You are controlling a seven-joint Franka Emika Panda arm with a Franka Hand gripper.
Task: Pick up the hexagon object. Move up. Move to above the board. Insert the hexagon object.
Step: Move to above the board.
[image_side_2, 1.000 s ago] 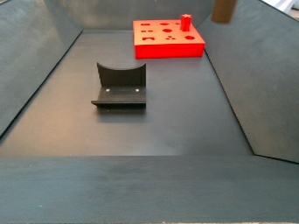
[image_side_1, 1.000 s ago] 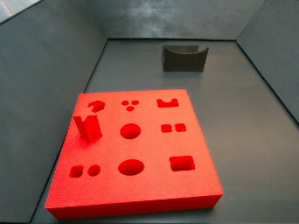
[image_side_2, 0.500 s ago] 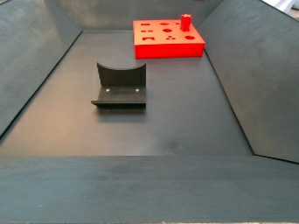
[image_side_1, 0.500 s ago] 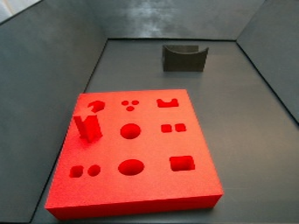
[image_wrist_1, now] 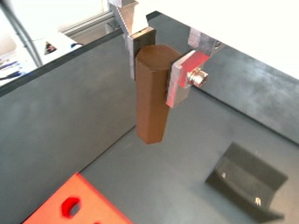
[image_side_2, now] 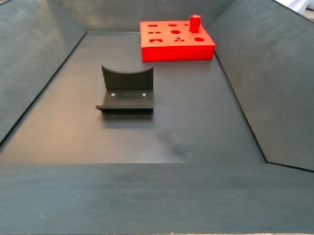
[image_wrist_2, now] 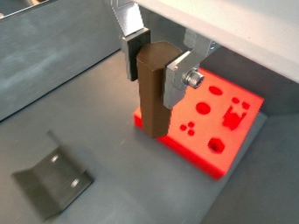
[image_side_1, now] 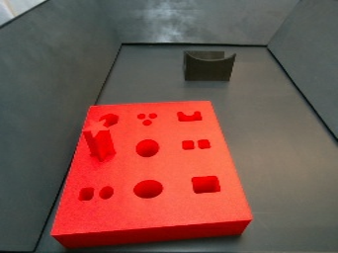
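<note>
**A:** Currently: end effector (image_wrist_1: 159, 54) clamped on the hexagon object (image_wrist_1: 152, 96), seen only in both wrist views, absent from both side views. Fingers (image_wrist_1: 187, 74) pinching the upper part, peg hanging upright, well clear of the counter (image_wrist_1: 70, 114).

**B:** Handling?

**A:** Looks stiff, light, wood-like; smooth flats, so could slip or twist if bumped. Grip high on opposing flats looks right, leaves the lower end free for insertion.

**B:** Board position?

**A:** Board (image_wrist_2: 216, 118) below and beyond the peg in a wrist view; not yet over any hole, exact offset hard to tell. Short red upright block (image_side_1: 98, 144) standing on its left side in a side view — keep off it.

**B:** Room?

**A:** Plenty. Fixture (image_side_2: 125, 90) well apart from board (image_side_2: 177, 41). Bin walls (image_side_2: 37, 73) sloping in, not near.
</note>
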